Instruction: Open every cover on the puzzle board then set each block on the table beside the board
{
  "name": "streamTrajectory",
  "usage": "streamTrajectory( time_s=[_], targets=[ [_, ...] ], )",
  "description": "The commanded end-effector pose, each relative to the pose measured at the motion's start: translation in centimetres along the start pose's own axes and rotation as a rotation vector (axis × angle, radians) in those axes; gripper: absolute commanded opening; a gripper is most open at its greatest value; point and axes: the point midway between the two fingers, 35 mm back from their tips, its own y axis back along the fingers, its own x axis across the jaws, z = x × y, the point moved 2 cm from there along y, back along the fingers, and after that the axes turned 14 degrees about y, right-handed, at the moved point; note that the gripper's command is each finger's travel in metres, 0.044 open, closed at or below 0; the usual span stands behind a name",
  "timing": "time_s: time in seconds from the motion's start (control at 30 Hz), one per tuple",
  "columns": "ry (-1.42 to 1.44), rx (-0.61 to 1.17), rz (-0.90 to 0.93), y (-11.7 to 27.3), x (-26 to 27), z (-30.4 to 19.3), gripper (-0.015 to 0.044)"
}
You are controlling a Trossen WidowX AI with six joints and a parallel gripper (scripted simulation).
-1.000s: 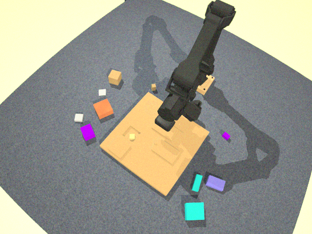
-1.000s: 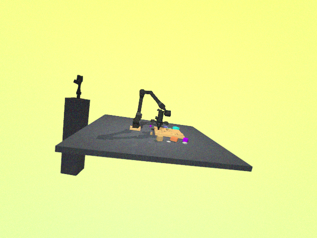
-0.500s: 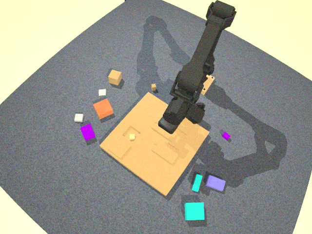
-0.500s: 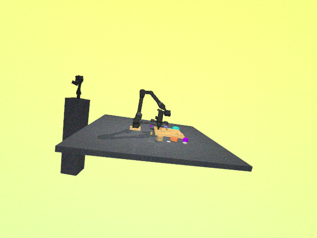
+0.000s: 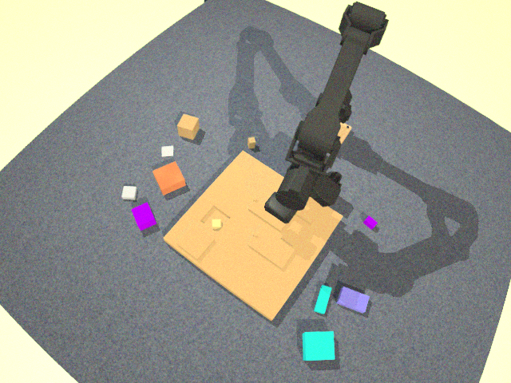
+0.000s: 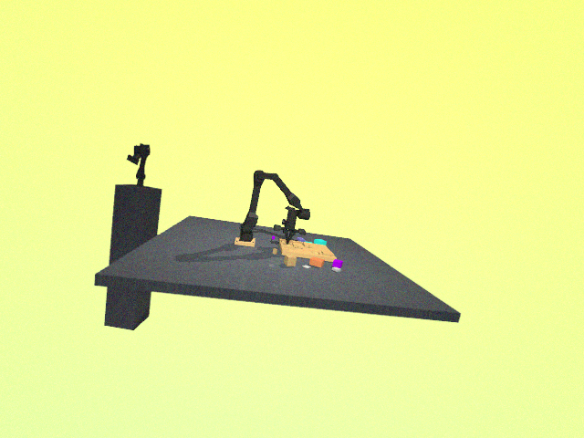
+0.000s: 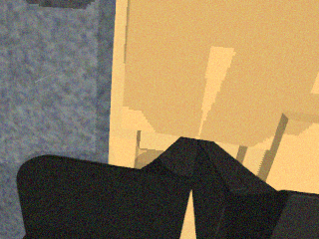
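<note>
The tan puzzle board (image 5: pixel 247 282) (image 6: pixel 305 251) (image 7: pixel 169 65) lies flat on the table. Its surface shows several shallow outlines and recesses in the same tan, so I cannot tell which are covers, nor how far each is open. A small pale yellow cube (image 5: pixel 216 223) is in a square-cornered recess in the board's left part. My gripper (image 6: pixel 287 242) (image 7: pixel 192 141) is shut and empty, pointing down low over the board's part nearest the arm's base. In the top view the wrist hides the fingertips. Whether they touch the board is unclear.
Left of the board lie an orange block (image 5: pixel 168 178), a purple block (image 5: pixel 144 216), white pieces (image 5: pixel 167 151) (image 5: pixel 128 192) and a tan cube (image 5: pixel 188 126). A small tan cube (image 5: pixel 251 142) is near the top corner. Rightward are a small purple block (image 5: pixel 370 223), lavender block (image 5: pixel 353 299) and teal blocks (image 5: pixel 322 299) (image 5: pixel 318 346).
</note>
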Motion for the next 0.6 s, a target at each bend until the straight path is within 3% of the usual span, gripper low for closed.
streamTrajectory(
  time_s=[0.0,0.57],
  targets=[
    [-0.002,-0.005,-0.010,0.2,-0.4,0.5,0.0000],
    [-0.002,-0.007,-0.010,0.2,-0.7,2.2,0.0000]
  ],
)
